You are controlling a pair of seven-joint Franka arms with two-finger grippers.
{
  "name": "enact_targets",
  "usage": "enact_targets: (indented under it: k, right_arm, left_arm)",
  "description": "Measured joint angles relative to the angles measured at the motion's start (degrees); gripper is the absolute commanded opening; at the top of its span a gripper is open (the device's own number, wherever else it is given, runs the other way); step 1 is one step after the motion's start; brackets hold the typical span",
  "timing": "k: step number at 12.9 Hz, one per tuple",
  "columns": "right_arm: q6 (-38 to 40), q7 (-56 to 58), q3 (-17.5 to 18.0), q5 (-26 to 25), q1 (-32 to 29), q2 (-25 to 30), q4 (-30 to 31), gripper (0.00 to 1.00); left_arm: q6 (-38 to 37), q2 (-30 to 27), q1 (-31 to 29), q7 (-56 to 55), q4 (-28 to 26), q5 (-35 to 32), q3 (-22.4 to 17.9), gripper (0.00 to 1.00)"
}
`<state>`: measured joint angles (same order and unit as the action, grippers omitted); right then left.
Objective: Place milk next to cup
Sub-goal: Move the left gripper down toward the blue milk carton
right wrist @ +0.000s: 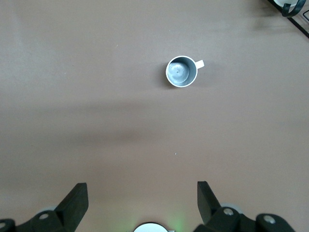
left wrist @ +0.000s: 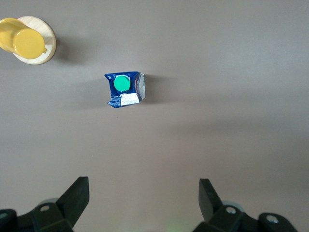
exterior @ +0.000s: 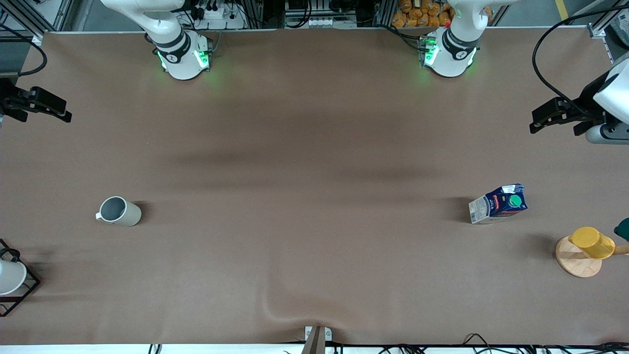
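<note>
Nearest stands the small dark-blue milk carton with green cap (exterior: 499, 203), toward my left arm's tabletop end, well apart from the pale grey mug (exterior: 119, 211). Both my left gripper (left wrist: 144, 195) and right gripper (right wrist: 142, 198) hover spread and empty. I should descend squarely and pinch the carton's flat sides below the cap.

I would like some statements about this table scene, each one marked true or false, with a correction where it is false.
1. The milk stands beside the cup. False: they are far apart, the milk toward the left arm's end of the table, the cup toward the right arm's end.
2. The left gripper is open and holds nothing. True.
3. The milk has a green cap. True.
4. The yellow cup lies inside the cup. False: it rests on a round wooden disc.
5. The right gripper is shut on the cup. False: it is open, high above the table.
</note>
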<state>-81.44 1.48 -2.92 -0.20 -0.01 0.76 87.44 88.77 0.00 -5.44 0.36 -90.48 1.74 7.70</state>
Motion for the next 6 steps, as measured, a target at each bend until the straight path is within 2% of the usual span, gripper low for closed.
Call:
enact_targets:
  k: [6]
  right_arm:
    - [0.0,0.0,0.0,0.0,0.0,-0.1,0.0,1.0]
  left_arm:
    - [0.0,-0.7,-0.2,0.1,0.4,-0.2,0.4,1.0]
